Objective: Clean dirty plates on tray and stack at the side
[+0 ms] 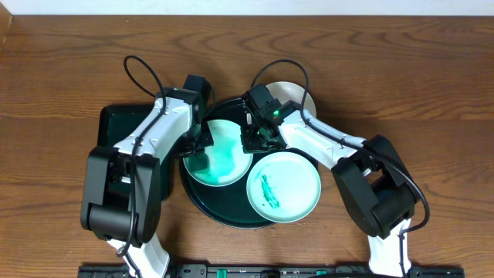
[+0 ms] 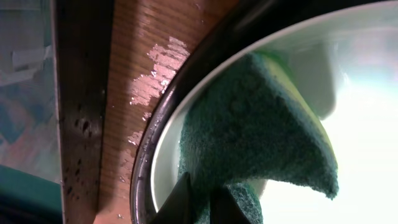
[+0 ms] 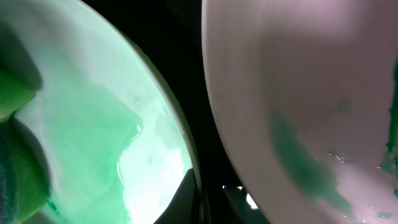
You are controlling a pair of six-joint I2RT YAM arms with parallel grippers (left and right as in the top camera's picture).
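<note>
While mint plate (image 1: 224,150) lies face-up on tray (image 1: 220,215) | left fingers (image 2: 180,200) clamp sponge (image 2: 249,124) — right fingers (image 3: 186,200) pinch plate rim

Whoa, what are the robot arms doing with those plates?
They're washing dishes. The left gripper holds a green sponge and presses it on the mint plate at the left of the round tray, where the teal mess is smeared all over. The right gripper seems to pinch that plate's rim to keep it steady. The other mint plate has a smear too, but the white plate looks clean.
</note>
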